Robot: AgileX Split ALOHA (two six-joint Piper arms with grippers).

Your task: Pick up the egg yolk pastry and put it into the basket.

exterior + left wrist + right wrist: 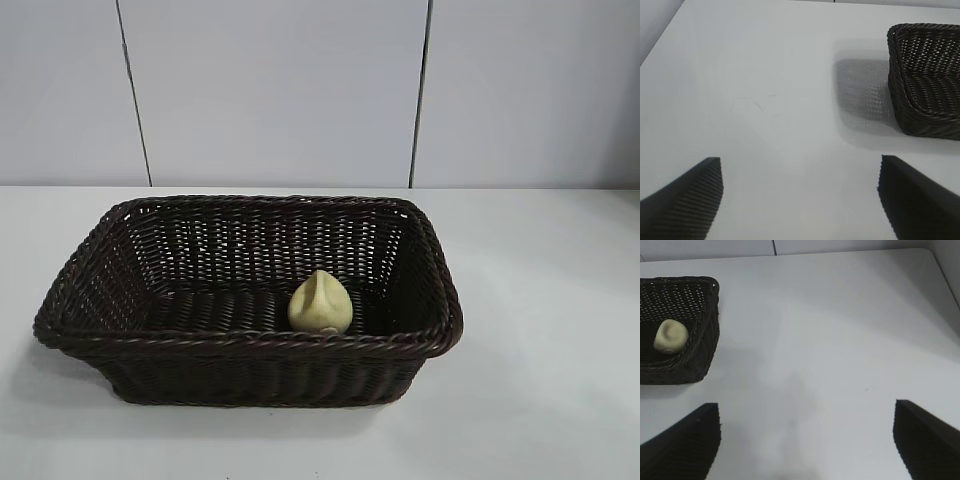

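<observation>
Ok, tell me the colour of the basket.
Dark brown woven wicker; the basket shows best in the exterior view.

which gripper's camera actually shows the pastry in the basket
The right gripper: its view catches the egg yolk pastry lying inside the basket. The left gripper sees only a corner of the basket, no pastry.

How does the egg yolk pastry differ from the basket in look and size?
The egg yolk pastry is small, rounded, pale yellow and smooth; the basket is large, rectangular, dark brown and woven. The pastry is a solid lump lying inside; the basket is an open container holding it. Both rest still, untouched by either gripper.
</observation>
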